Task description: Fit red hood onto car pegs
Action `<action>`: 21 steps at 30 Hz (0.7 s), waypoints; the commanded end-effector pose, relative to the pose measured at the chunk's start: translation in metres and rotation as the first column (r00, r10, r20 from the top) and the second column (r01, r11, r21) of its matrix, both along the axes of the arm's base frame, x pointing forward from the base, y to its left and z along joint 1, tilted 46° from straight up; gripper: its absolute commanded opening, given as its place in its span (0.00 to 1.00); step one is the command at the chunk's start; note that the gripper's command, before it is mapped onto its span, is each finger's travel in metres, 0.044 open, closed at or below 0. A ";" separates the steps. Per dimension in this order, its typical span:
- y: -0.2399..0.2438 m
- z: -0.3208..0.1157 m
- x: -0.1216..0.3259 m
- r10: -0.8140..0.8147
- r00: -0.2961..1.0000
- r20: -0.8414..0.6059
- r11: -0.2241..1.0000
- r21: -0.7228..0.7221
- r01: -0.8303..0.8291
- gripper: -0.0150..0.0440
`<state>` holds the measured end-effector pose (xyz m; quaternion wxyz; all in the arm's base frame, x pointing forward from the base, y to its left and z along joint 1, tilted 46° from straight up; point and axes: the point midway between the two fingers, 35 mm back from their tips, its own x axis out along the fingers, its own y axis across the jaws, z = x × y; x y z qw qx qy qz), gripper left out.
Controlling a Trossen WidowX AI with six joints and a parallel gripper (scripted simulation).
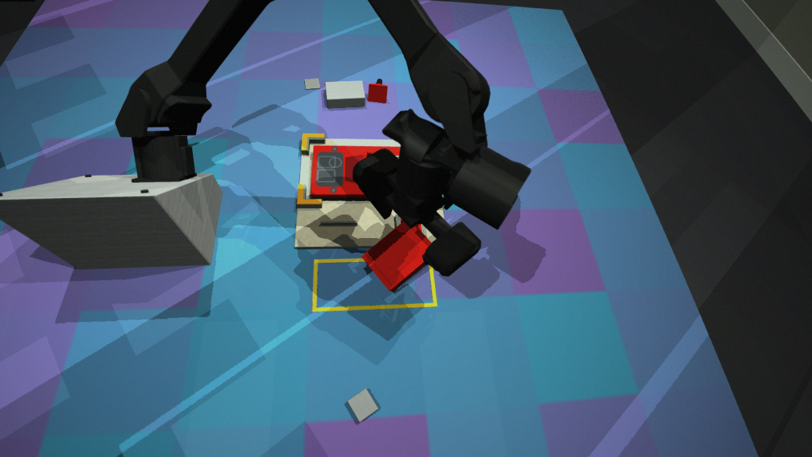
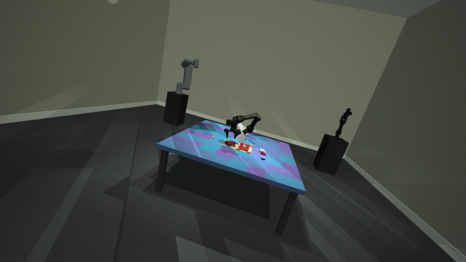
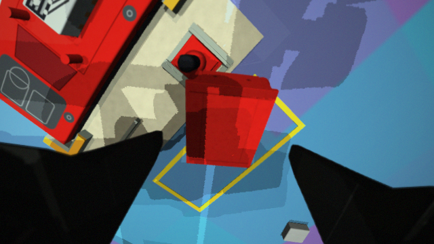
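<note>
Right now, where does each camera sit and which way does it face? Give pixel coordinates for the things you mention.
Top: above the table point(image 1: 482, 352) point(image 2: 276, 153) point(image 3: 373, 118), angled down; most of the arm point(image 1: 454, 79) point(image 2: 249, 116) shows, cut off above.
Exterior: out in the room, looking across at the table; whole arm shows.
Wrist: by the gripper point(image 1: 414, 218) point(image 2: 231, 137) point(image 3: 226, 144), facing past its open fingertips, the only robot parts showing.
Top and wrist share the hood point(image 1: 397, 258) point(image 2: 229, 142) point(image 3: 224, 135) and yellow outline point(image 1: 313, 284) point(image 2: 223, 142) point(image 3: 177, 195).

Patchwork blue-purple table point(image 1: 573, 341) point(image 2: 208, 159) point(image 3: 366, 135) | yellow rectangle outline point(image 1: 374, 308) point(image 3: 234, 183) | pale block point(image 1: 345, 94) | small grey block point(image 1: 362, 405) point(image 3: 296, 232)
</note>
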<state>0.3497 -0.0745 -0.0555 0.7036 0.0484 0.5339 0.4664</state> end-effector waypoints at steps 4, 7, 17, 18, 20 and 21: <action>0.004 -0.005 -0.001 -0.010 1.000 -0.005 1.000 0.006 0.010 1.00; 0.006 -0.006 -0.001 -0.010 1.000 -0.005 1.000 0.006 0.010 1.00; 0.012 -0.013 -0.002 -0.009 1.000 -0.005 1.000 0.007 0.010 1.00; 0.012 -0.013 -0.002 -0.009 1.000 -0.005 1.000 0.007 0.010 1.00; 0.014 -0.014 -0.002 -0.009 1.000 -0.004 1.000 0.007 0.009 1.00; 0.014 -0.015 -0.002 -0.009 1.000 -0.004 1.000 0.007 0.009 1.00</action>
